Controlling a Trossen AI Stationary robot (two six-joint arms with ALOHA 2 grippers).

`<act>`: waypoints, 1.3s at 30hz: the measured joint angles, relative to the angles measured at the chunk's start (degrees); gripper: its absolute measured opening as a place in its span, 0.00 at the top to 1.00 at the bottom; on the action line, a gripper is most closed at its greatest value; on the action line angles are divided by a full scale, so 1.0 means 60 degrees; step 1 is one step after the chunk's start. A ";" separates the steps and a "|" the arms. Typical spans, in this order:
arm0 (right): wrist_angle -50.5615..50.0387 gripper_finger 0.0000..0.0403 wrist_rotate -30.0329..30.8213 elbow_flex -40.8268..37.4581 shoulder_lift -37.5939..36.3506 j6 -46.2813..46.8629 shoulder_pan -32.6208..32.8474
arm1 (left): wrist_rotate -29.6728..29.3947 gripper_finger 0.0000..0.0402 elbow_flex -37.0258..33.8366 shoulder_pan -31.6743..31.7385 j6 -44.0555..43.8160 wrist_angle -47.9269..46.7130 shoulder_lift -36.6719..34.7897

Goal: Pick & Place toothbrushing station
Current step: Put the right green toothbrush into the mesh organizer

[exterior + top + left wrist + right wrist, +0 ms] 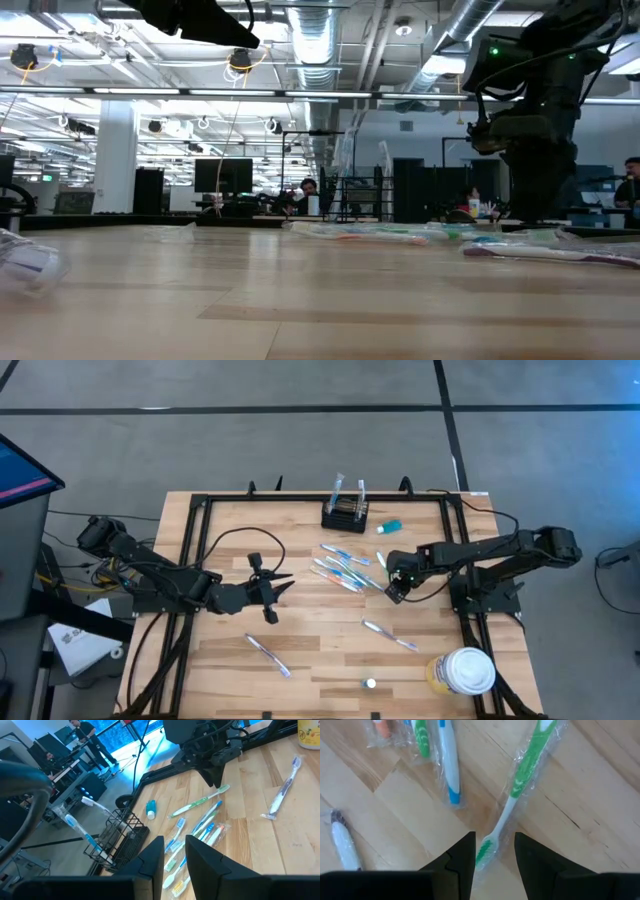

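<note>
High view, left to right: left gripper point(277, 588) poised over the middle-left of the wooden tabletop point(230, 650), jaws slightly parted and empty, well apart from the task's item. Loose wrapped toothbrush point(268, 655) near the front edge. Toothbrushing station point(345, 514): small black wire-mesh holder box at the far edge of the tabletop, upright, with two toothbrushes standing in it. Judged light, rigid and open-sided; thin wires likely to slip between smooth jaws, and the box likely to tip if taken by one corner. Best hold appears to be across the top rim of a long side, clear of the standing brushes. Small blue tube point(390, 526) just beside the station. Scatter of wrapped toothbrushes point(342, 568) at centre. Right gripper point(396, 588) low over a green toothbrush point(520, 785), jaws parted narrowly either side of its head, nothing held. White-lidded tub point(464, 671) at the front right corner.
</note>
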 joint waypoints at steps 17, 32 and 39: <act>-0.0432 0.69 0.0536 0.1004 0.2147 -0.0695 0.0008 | -0.0003 0.82 0.0000 0.0001 0.0000 0.0004 0.0000; 0.0089 0.69 0.0624 0.1216 0.2495 -0.0962 -0.0135 | 0.0000 0.82 0.0000 0.0000 -0.0006 -0.0001 0.0000; 0.0221 0.71 0.0747 0.1228 0.2584 -0.1107 -0.0135 | 0.0000 0.82 0.0000 0.0001 -0.0178 0.0004 -0.0004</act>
